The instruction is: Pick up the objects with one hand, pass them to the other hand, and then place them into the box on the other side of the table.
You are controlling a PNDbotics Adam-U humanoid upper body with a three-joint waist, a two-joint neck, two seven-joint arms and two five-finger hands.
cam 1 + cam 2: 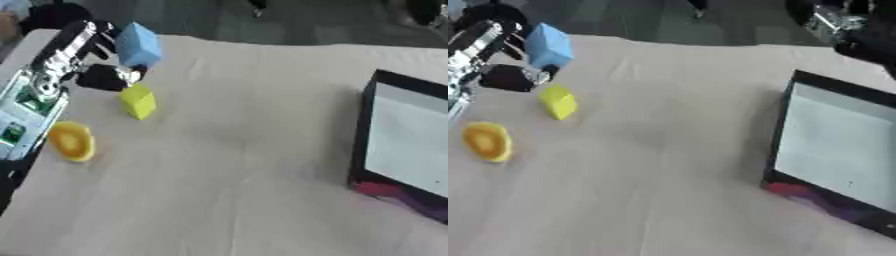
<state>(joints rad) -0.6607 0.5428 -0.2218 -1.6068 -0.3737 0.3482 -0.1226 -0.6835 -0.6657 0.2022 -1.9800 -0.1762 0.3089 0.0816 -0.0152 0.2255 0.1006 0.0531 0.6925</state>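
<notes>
At ten o'clock on the table (pixel 236 150), the left hand (pixel 105 76) pinches the blue block (pixel 138 45); a poor handover could drop it short of the box (pixel 407 135) at three o'clock.

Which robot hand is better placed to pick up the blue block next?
Probably the left. The left robot hand is already beside the blue block at the table's left side, near the yellow block. The right robot hand sits far off, beyond the box.
</notes>
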